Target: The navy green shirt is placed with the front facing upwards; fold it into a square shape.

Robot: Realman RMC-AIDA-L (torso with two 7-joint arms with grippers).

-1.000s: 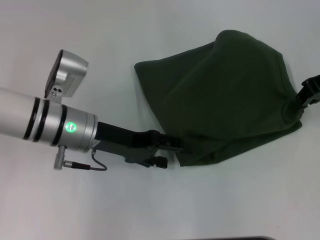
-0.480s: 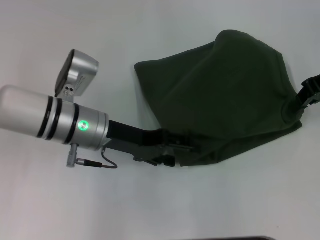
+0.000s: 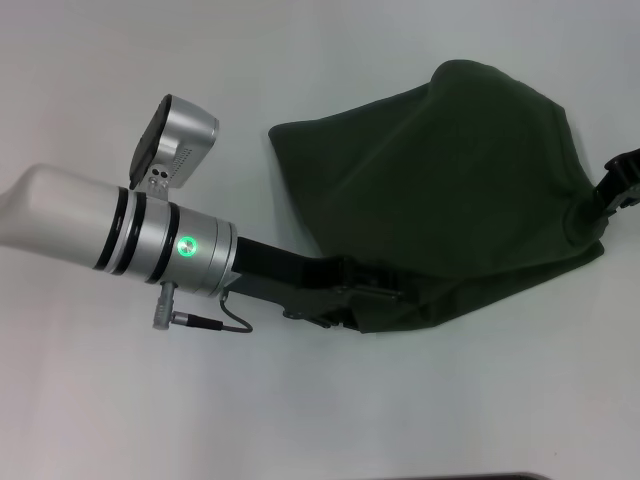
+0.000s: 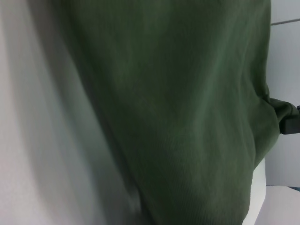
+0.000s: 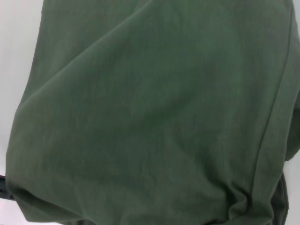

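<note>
The navy green shirt (image 3: pixel 450 190) lies folded in a bulging heap at the right of the white table, plain green side up; its lettering and collar are hidden. My left gripper (image 3: pixel 378 298) is at the shirt's near left corner, its tip against the cloth edge. My right gripper (image 3: pixel 600 205) is at the shirt's right edge, where the cloth puckers in its grip. The shirt fills the left wrist view (image 4: pixel 187 117) and the right wrist view (image 5: pixel 154 117).
The white table (image 3: pixel 300 60) stretches to the left of and behind the shirt. My left arm (image 3: pixel 150 245) crosses the table's left middle, with a cable hanging from its wrist. A dark strip (image 3: pixel 470 477) runs along the near edge.
My left arm has moved right, and its gripper has gone from just beside the shirt's near left corner into the cloth edge. The right gripper and the shirt have stayed still.
</note>
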